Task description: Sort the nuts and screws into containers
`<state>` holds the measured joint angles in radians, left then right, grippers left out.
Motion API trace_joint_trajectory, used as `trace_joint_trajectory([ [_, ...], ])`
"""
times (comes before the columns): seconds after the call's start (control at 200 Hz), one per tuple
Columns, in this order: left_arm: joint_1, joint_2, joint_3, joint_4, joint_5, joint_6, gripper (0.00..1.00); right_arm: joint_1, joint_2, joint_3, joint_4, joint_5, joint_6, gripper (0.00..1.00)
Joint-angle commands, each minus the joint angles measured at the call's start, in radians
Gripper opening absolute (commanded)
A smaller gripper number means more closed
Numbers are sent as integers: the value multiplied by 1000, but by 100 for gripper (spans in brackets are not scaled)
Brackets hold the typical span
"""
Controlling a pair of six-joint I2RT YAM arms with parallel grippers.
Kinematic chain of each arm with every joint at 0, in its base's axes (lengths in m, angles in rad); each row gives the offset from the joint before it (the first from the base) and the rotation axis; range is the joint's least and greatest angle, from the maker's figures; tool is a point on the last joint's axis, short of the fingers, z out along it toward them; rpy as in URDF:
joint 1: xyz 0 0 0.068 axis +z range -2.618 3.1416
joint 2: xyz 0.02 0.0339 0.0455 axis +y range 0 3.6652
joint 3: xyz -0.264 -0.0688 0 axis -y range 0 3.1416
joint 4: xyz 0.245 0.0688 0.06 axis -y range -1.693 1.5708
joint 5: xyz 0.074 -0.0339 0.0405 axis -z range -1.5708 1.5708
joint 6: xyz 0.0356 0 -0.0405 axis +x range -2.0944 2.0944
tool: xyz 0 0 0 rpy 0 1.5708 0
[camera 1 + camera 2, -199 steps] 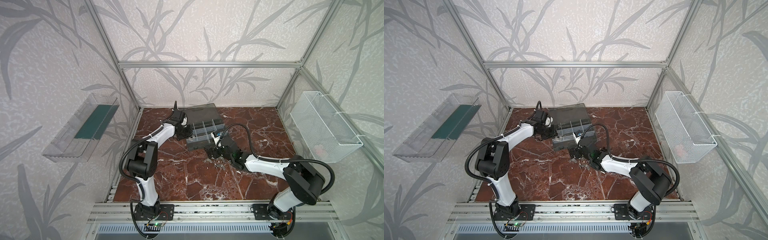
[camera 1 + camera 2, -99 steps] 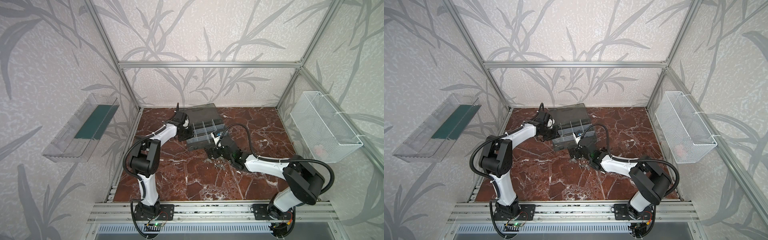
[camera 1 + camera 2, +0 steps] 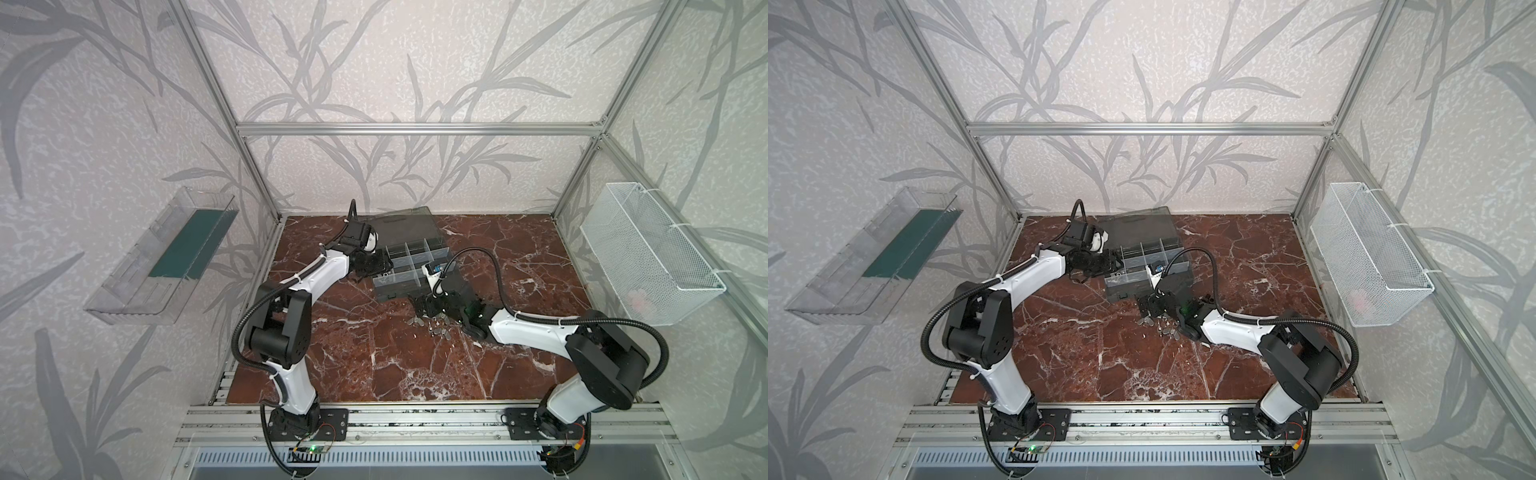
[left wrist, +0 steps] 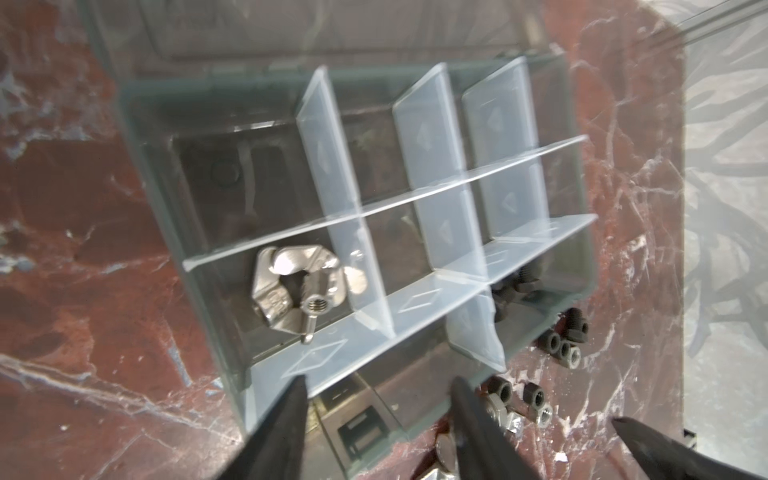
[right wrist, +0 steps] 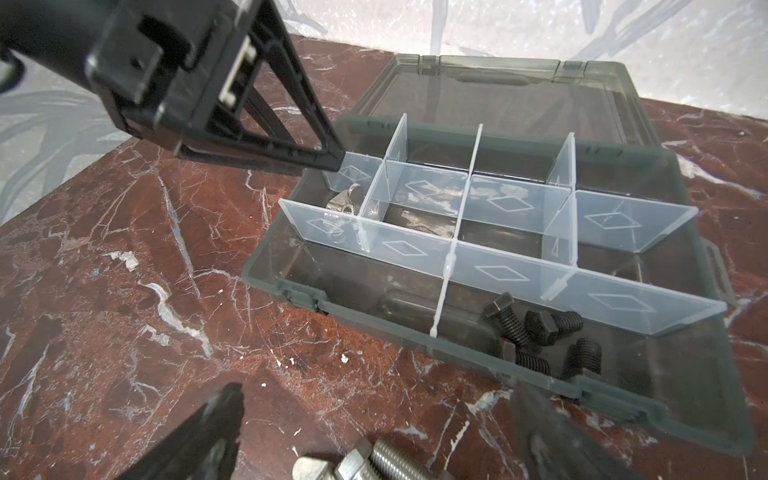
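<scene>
The dark grey organizer (image 3: 395,291) (image 3: 1121,293) lies open on the marble, and its compartments are the containers. My left gripper (image 3: 376,264) (image 4: 378,415) hovers open over its left end with nothing between the fingers. Silver wing nuts (image 4: 297,286) (image 5: 345,199) lie in a compartment just beyond the fingertips. Black bolts (image 5: 536,332) lie in a front compartment. My right gripper (image 3: 428,309) (image 5: 374,432) is open and low over the loose screws and nuts (image 3: 432,326) (image 3: 1163,326) in front of the case. A silver bolt (image 5: 374,461) lies between its fingers, untouched.
The smoky lid (image 3: 399,226) lies folded back behind the case. Black nuts (image 4: 561,345) and silver hex nuts (image 4: 507,415) sit on the table by the case's front. A white mesh basket (image 3: 648,253) hangs on the right wall and a clear tray (image 3: 166,253) on the left wall.
My left gripper was shut and now stands open over the organizer's left end, and its arm has shifted a little. The right arm has stayed where it was, open.
</scene>
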<state>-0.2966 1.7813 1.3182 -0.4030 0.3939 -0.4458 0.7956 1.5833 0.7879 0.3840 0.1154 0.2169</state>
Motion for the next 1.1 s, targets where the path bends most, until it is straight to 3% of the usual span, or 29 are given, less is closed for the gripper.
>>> trace_joint_trajectory([
  [0.0, -30, -47, -16, 38, -21, 33, 66, 1, -5, 8, 2, 27, 10, 99],
  [0.175, -85, -90, -18, 10, -81, 89, 82, -2, -38, -11, 0, 85, 0, 99],
  [0.315, -123, -114, -8, -66, -159, 70, 83, -16, -90, -44, 8, 155, -2, 99],
  [0.45, -150, -133, -32, -105, -121, 11, 83, -62, -158, -108, 33, 204, 46, 99],
  [0.77, -339, -153, -172, -85, -207, -44, 74, -192, -245, -214, 78, 196, 194, 99],
  [1.1, -441, -42, -173, -67, -282, -50, 61, -288, -210, -257, 136, 90, 311, 99],
])
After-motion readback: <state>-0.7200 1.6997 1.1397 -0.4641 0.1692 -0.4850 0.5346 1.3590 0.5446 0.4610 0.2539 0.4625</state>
